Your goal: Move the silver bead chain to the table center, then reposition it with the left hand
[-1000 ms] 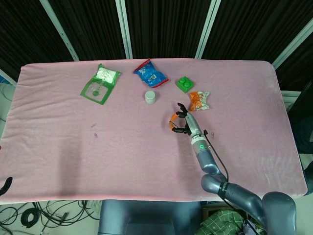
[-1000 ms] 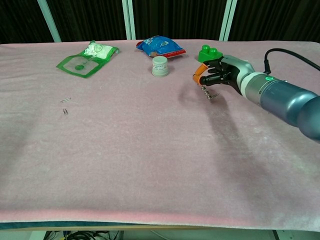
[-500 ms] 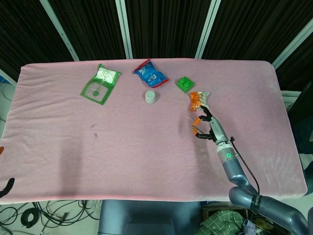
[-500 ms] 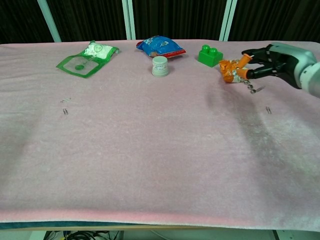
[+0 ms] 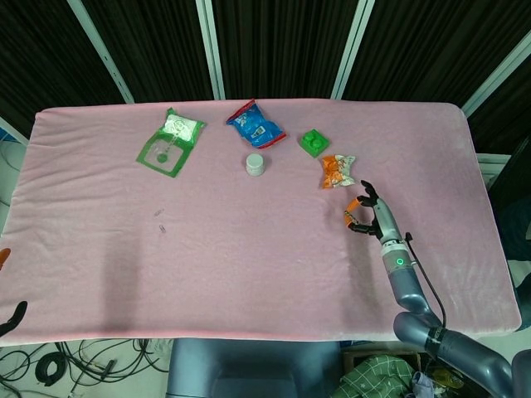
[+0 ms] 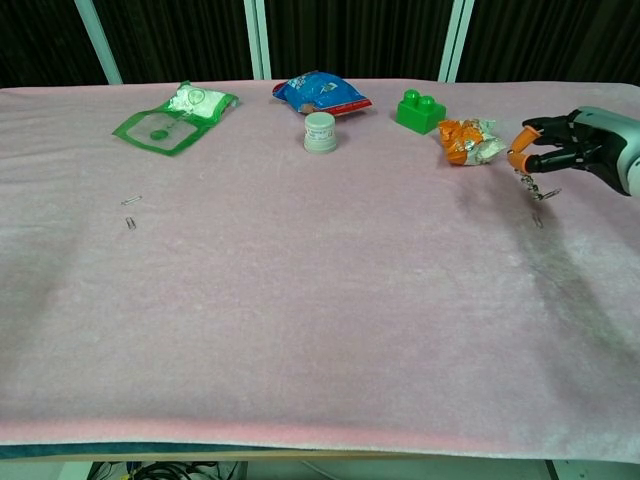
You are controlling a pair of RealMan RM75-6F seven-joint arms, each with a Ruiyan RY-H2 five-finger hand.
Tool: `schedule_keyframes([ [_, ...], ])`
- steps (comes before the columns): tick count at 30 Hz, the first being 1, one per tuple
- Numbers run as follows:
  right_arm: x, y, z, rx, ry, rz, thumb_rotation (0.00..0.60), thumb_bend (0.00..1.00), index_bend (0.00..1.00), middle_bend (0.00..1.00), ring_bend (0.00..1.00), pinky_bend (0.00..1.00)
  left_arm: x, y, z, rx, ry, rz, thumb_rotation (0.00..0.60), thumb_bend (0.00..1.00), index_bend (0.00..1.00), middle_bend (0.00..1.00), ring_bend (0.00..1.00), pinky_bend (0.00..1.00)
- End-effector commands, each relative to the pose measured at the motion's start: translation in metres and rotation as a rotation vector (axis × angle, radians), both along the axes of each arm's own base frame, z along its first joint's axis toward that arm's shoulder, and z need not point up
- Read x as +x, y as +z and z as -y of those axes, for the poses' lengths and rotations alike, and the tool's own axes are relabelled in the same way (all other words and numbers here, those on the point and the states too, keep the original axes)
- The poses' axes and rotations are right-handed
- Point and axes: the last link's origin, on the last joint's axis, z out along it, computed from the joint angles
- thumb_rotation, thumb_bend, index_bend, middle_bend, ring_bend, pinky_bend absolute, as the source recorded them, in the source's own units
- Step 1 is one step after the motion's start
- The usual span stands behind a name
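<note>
**A:** Silver bead chain (image 5: pixel 354 222) first: from the head view, where is it?

**B:** Hanging from the right hand (image 5: pixel 366 212), pinched in the fingertips, well toward the right edge of the surface (image 5: pixel 249 274) and just nearer than the orange snack packet (image 5: pixel 337 170). The chain itself is tiny from up here; I only make out a small glint under the orange fingertips.

**A:** And a second ago?

**B:** Then the hand was nearer the middle, below the green block (image 5: pixel 313 142). It has since swung out to the right, past the packet. So the chain has moved away from the table center, not toward it.

**A:** The left hand?

**B:** Only an orange tip and a dark tip show at the near left corner (image 5: pixel 10 315). I cannot tell whether it is spread or clenched.

**A:** Now the chest view.

**B:** Clearer. The right hand (image 6: pixel 560 150) sits at the right edge, fingers closed on the silver bead chain (image 6: pixel 533 187), which dangles in a short loop just above the cloth. A small paperclip (image 6: pixel 537 219) lies right beneath it. The left hand does not show here.

**A:** What does that mean for the task?

**B:** I judge the first step unfinished: the chain is held, yet far from center, so the carry back inward remains, and the left-hand repositioning has not begun.
</note>
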Motion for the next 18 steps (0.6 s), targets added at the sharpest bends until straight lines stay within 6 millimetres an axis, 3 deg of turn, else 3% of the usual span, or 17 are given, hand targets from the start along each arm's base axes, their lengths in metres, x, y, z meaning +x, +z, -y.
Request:
schedule_keyframes([
  [1,-0.006,-0.006,0.004,-0.001,-0.012,0.005,0.600,0.36,0.64,0.00,0.02,0.18,0.000,0.000,-0.001,0.000,0.001,-0.003,0.600,0.29,0.11,0.05,0.00,0.00],
  [18,-0.019,-0.023,0.000,0.030,-0.034,0.014,0.600,0.36,0.65,0.00,0.02,0.18,0.001,-0.004,-0.001,-0.007,0.000,-0.012,0.600,0.29,0.11,0.05,0.00,0.00],
])
